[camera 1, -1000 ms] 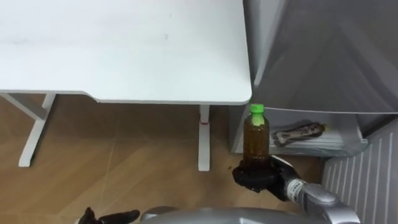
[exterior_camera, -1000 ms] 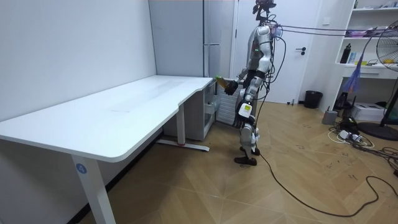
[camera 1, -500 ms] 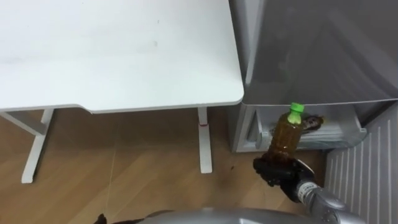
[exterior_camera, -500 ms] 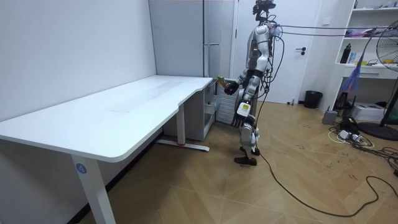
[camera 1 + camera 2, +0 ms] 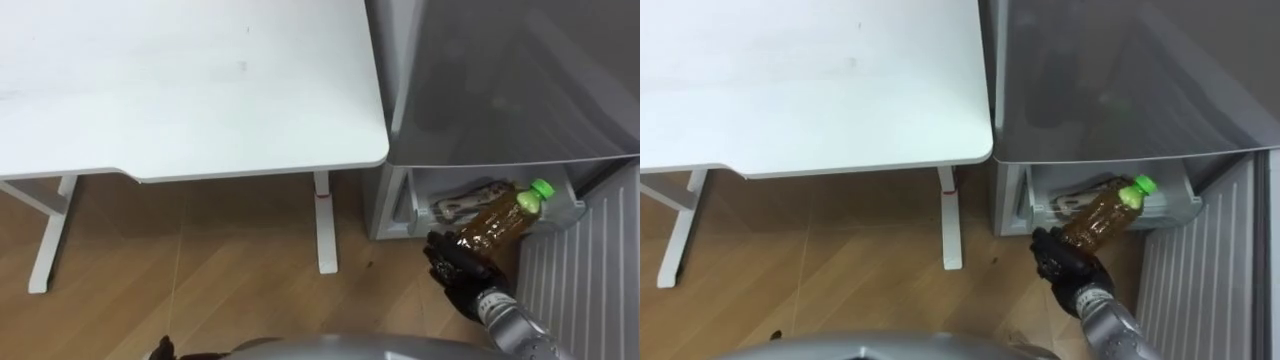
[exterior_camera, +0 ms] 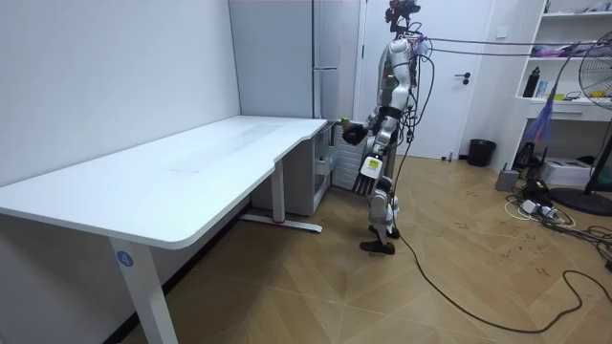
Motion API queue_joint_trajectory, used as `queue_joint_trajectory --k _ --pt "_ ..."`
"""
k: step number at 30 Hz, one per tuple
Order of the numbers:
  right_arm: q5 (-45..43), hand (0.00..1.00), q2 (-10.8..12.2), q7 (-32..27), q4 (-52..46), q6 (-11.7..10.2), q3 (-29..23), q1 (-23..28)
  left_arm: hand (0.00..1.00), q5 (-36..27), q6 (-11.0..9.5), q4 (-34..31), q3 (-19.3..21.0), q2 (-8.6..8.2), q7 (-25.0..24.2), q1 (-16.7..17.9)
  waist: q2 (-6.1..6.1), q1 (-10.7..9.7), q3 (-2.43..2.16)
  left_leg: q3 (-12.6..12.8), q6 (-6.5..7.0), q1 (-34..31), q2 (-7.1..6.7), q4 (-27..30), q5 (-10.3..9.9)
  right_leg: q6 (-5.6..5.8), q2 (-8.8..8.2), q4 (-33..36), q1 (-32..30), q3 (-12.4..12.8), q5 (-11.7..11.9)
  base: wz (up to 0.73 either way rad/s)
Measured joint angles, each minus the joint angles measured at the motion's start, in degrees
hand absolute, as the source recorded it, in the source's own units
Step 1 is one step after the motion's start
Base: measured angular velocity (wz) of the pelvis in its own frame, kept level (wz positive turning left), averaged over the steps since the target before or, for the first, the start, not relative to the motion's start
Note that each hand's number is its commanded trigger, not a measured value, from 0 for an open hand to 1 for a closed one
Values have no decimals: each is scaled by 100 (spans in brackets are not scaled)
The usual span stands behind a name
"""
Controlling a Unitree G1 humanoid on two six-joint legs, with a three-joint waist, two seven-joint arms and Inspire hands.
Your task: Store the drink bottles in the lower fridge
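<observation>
A bottle of brown drink with a green cap leans to the right, its cap toward the open lower fridge compartment. My right hand is shut round the bottle's base, just in front of that compartment and above the floor. In the right eye view the bottle and right hand look the same. Another brownish item lies inside the compartment, partly hidden by the bottle. My left hand peeks in at the bottom edge. In the room view I stand facing the grey fridge.
The white desk stands to the left, its corner touching the fridge's side, with a leg close by. The lower fridge door, ribbed inside, hangs open on my right. Wooden floor lies below.
The bottle has tipped from upright to leaning right, and my right hand has carried it rightward to the open lower compartment. The view has shifted slightly.
</observation>
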Motion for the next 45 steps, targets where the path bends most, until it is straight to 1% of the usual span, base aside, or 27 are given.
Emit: queue_joint_trajectory --k 1,3,8,10,13,14,16,19,22,29,31,32,34,36,38,41,42,43,44,45 --pt "366 100 -1 -13 1 -23 -2 0 0 74 1 0 -5 -1 -4 3 -2 -9 2 3 1 6 0 2 0 0 0 27 -5 4 0 0" --pt "796 100 0 -60 0 -77 -10 0 0 190 1 0 -4 -1 -12 9 -11 -8 6 15 2 6 -4 17 1 0 7 28 -8 10 0 0" --pt "1591 100 5 -112 -7 -247 -20 -1 0 453 1 8 -2 -2 -44 17 3 5 5 20 4 10 -4 25 -1 0 16 31 -8 11 0 0" --pt "2035 100 22 -117 -7 -334 -56 -36 0 537 2 14 -33 -4 -86 44 33 9 8 22 4 9 -1 21 -1 0 26 34 -4 25 0 0" --pt "2319 100 30 -117 -7 -433 -69 -79 0 702 24 16 -50 -4 -184 105 68 7 9 21 4 6 0 12 -1 0 29 38 -2 21 0 0" --pt "2357 100 34 -117 -7 -442 -69 -82 0 750 37 16 -52 -4 -189 123 70 7 8 22 4 3 2 14 -1 0 30 40 -4 23 0 0" --pt "2498 100 66 -116 -7 -451 -69 -88 0 917 137 16 -78 -4 -230 191 69 12 9 22 3 -7 4 24 -2 0 31 39 -13 22 0 0" --pt "2690 100 107 -116 -9 -451 -69 -96 0 993 247 3 -87 -1 -273 264 68 13 9 24 3 -16 -4 33 -2 0 23 26 -21 20 -1 0" --pt "2820 100 140 -117 -9 -452 -68 -112 0 1158 357 3 -113 -4 -354 289 54 14 9 36 4 -23 -9 85 -2 2 19 11 -50 16 -4 0" --pt "2861 100 146 -117 -7 -489 -67 -121 0 1527 404 3 -195 -13 -436 285 73 32 4 57 4 -1 -7 98 -1 3 18 -2 -10 16 -4 0" --pt "2912 100 143 -117 4 -490 -75 -174 0 1533 488 0 -206 -23 -493 253 84 20 -2 56 3 -35 -7 125 -2 1 17 -38 -16 15 -5 0" --pt "2922 100 143 -117 4 -490 -84 -188 0 1535 498 0 -206 -23 -510 251 89 16 -5 55 3 -44 -7 127 -2 1 17 -56 -16 15 -4 5" --pt "2964 100 144 -117 5 -475 -218 -235 0 1538 546 3 -201 -25 -560 250 128 21 -17 12 3 -78 -8 133 -2 0 7 -65 -27 24 -5 7" --pt "3003 100 143 -117 49 -474 -365 -359 0 1544 602 0 -201 -24 -629 250 183 19 -24 -7 4 -143 -10 140 -1 0 -1 -44 -91 20 -5 4" --pt "3053 100 128 -111 359 -487 -513 -715 0 1544 632 -3 -203 -8 -684 201 230 1 -26 -28 8 -309 -6 203 8 -6 -6 -17 -238 -12 -1 6" --pt "3072 100 115 -120 758 -495 -703 -1140 0 1529 643 -6 -229 -6 -695 90 258 6 -21 -67 11 -505 -6 283 26 -15 -26 100 -449 -76 -3 9" --pt "3112 100 106 -121 839 -486 -798 -1317 0 1529 655 -2 -274 -1 -698 -5 272 1 -11 -81 16 -622 -7 312 39 -26 -43 186 -551 -125 -11 9" --pt "3133 100 103 -123 975 -481 -922 -1549 0 1532 662 9 -284 0 -696 -125 285 2 9 -105 22 -726 -10 317 79 -28 -63 301 -697 -152 -13 10" --pt "3148 100 92 -122 1056 -488 -974 -1668 0 1530 658 19 -284 1 -690 -182 293 8 22 -120 23 -788 -11 319 91 -27 -73 364 -773 -154 -13 11" --pt "3143 100 69 -122 1212 -494 -1093 -1921 0 1524 635 82 -308 19 -686 -311 306 10 47 -129 27 -902 -12 337 114 -27 -90 459 -916 -167 -13 8"
